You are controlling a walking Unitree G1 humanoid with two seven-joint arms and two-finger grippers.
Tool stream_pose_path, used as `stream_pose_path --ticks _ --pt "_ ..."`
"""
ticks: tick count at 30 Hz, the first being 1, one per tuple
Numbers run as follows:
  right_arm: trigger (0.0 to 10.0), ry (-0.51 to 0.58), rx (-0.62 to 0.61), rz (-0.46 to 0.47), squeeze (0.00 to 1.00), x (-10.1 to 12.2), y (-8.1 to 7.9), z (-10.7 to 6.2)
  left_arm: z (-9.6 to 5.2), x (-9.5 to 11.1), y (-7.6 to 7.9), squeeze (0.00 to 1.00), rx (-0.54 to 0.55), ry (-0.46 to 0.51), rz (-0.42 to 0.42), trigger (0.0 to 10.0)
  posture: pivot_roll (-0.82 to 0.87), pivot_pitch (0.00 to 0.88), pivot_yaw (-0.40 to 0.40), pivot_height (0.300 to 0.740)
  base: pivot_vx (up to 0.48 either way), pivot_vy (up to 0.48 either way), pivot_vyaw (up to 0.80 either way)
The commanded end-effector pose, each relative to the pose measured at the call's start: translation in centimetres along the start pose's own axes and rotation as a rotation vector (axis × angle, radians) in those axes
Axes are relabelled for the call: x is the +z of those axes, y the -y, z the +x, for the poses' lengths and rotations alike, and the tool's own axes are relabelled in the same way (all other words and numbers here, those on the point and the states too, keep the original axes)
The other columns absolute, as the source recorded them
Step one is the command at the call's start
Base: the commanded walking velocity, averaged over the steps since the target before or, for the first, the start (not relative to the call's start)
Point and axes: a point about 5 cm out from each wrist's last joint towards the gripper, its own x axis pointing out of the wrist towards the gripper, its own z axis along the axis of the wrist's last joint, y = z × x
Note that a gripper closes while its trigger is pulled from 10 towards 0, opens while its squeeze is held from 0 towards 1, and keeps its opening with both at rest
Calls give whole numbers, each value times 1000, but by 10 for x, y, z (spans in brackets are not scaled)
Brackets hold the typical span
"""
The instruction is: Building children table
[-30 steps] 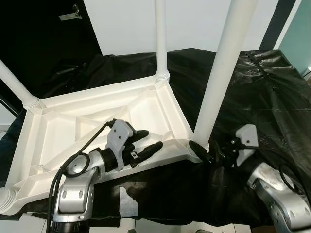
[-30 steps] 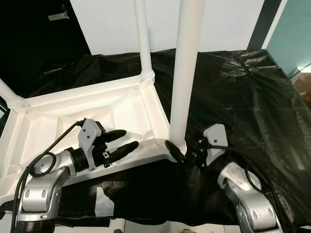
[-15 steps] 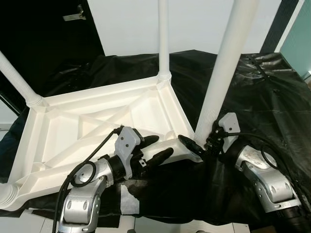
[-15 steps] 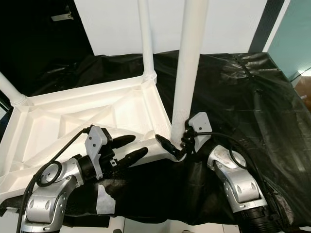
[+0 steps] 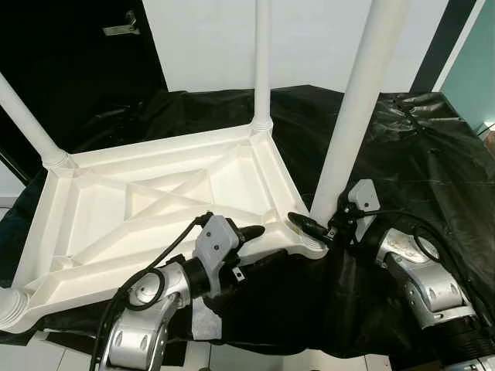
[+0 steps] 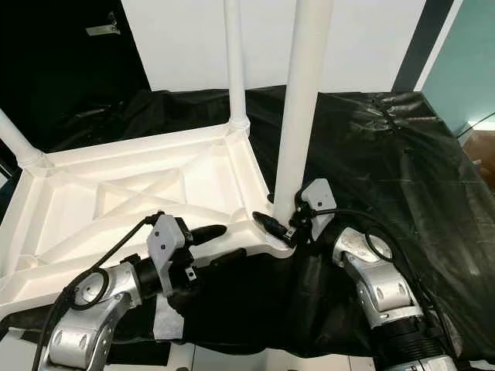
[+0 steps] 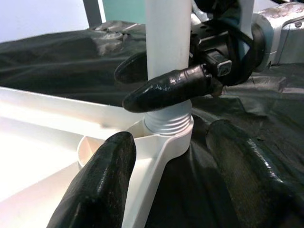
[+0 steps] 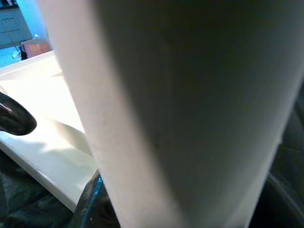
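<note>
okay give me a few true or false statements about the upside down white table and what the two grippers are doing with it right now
1. The white table lies upside down on a black sheet. True.
2. The right gripper is around the base of the near leg. True.
3. The left gripper grips the far leg. False: its fingers straddle the table's near rim.
4. The near leg lies flat on the sheet. False: it stands upright in its corner socket.
5. Both arms work at the table's near edge. True.

Plain indoor room: white wall, black sheeting.
</note>
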Motion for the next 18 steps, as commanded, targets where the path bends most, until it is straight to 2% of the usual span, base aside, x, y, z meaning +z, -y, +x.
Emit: stream_pose_path --ticks 1,5,6,8,9,11,12,14,15,17,18 --pt "10000 -28 -104 28 0 -7 7 -10 2 -5 -5 0 75 -15 -3 10000 -44 18 2 740 0 0 0" --pt "10000 -26 -136 38 0 -8 8 -12 3 -6 -5 0 80 -15 -4 10000 -44 18 2 740 0 0 0" --pt "10000 -22 -181 48 0 -8 9 -13 4 -6 -5 0 82 -15 -5 10000 -48 18 6 740 0 0 0" --pt "10000 -51 -355 46 0 -14 14 -16 6 -7 -4 0 80 -15 0 10000 -54 15 16 740 0 0 0" --pt "10000 -51 -355 46 0 -14 14 -16 6 -7 -4 0 80 -15 0 10000 -54 15 16 740 0 0 0" --pt "10000 -79 -494 47 0 -19 15 -19 7 -6 -5 0 78 -14 7 10000 -55 13 18 740 0 0 0" --pt "10000 -79 -494 47 0 -19 15 -19 7 -6 -5 0 78 -14 7 10000 -55 13 18 740 0 0 0" --pt "10000 -85 -594 67 0 -22 14 -20 8 -6 -6 0 79 -13 11 10000 -57 11 24 740 0 0 0" --pt "10000 -85 -594 67 0 -22 14 -20 8 -6 -6 0 79 -13 11 10000 -57 11 24 740 0 0 0" --pt "10000 -102 -732 81 0 -25 14 -21 8 -5 -8 0 82 -12 13 10000 -56 13 27 740 0 0 0" --pt "10000 -102 -732 81 0 -25 14 -21 8 -5 -8 0 82 -12 13 10000 -56 13 27 740 0 0 0"
